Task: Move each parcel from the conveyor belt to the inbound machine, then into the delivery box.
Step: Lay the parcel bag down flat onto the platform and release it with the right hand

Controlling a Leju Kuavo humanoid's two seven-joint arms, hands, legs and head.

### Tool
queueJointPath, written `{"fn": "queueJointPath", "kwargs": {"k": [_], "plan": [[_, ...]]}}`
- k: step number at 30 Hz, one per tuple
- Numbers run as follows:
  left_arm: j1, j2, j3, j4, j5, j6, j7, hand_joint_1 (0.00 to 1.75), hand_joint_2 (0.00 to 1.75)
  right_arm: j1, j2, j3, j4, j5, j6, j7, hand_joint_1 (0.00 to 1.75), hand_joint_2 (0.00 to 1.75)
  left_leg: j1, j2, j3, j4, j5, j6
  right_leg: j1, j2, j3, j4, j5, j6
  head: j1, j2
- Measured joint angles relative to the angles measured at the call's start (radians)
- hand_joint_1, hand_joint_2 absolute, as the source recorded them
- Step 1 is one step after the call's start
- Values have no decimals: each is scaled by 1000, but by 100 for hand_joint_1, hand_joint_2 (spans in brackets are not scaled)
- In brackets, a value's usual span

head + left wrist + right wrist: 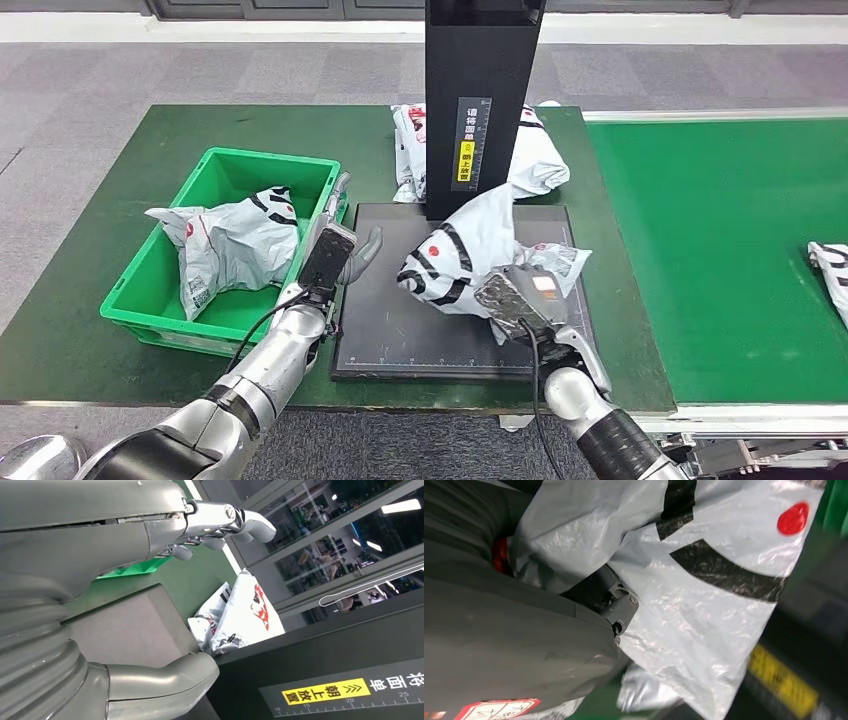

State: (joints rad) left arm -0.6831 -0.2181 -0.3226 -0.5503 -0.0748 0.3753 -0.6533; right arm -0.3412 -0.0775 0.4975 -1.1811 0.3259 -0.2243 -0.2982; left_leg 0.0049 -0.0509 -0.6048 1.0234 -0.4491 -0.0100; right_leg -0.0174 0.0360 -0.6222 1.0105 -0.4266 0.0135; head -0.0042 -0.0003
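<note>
My right hand (pixel 522 298) grips a grey plastic parcel (pixel 468 250) with black stripes and holds it just above the dark scale plate (pixel 400 320) of the inbound machine. Up close, the same parcel (pixel 704 580) bulges over my right hand (pixel 616 602), hiding most of the fingers. My left hand (pixel 340 255) hovers with its fingers apart and nothing in it, at the plate's left edge beside the green delivery box (pixel 135 300). One grey parcel (pixel 235 245) lies in that box. The left hand (pixel 220 527) has its thumb and fingers spread.
The machine's black column (pixel 478 100) stands at the back of the plate, with another parcel (pixel 535 160) lying behind it, also seen as the parcel (pixel 240 615). The green conveyor belt (pixel 720 240) runs on the right, carrying a parcel (pixel 830 270) at its far right edge.
</note>
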Motion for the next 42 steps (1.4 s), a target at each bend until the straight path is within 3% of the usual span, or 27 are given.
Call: {"fn": "queueJointPath", "kwargs": {"k": [1, 8, 23, 35, 42], "plan": [[-2, 0, 0, 1, 0, 1, 0, 0, 175, -4, 1, 19, 5, -6, 13, 9, 0, 0, 0, 0, 0, 0, 0, 0, 0, 0, 0, 0, 0, 0, 0, 0], [-4, 3, 0, 2, -3, 3, 0, 0, 175, -25, -5, 86, 59, -71, 100, 21, 0, 0, 0, 0, 0, 0, 0, 0, 0, 0, 0, 0, 0, 0, 0, 0], [-4, 14, 0, 2, -8, 14, 2, 0, 175, -21, -22, 94, 81, -101, 109, 12, 0, 0, 0, 0, 0, 0, 0, 0, 0, 0, 0, 0, 0, 0, 0, 0], [-3, 32, 0, -3, -19, 21, -30, 0, 175, -3, -25, 88, 75, -152, 110, -77, 0, 0, 0, 0, 0, 0, 0, 0, 0, 0, 0, 0, 0, 0, 0, 0], [-1, 31, -5, -18, -67, -30, -35, 0, 175, 21, -24, 23, 23, -297, 147, -170, 0, 0, 0, 0, 0, 0, 0, 0, 0, 0, 0, 0, 0, 0, 0, 0]]}}
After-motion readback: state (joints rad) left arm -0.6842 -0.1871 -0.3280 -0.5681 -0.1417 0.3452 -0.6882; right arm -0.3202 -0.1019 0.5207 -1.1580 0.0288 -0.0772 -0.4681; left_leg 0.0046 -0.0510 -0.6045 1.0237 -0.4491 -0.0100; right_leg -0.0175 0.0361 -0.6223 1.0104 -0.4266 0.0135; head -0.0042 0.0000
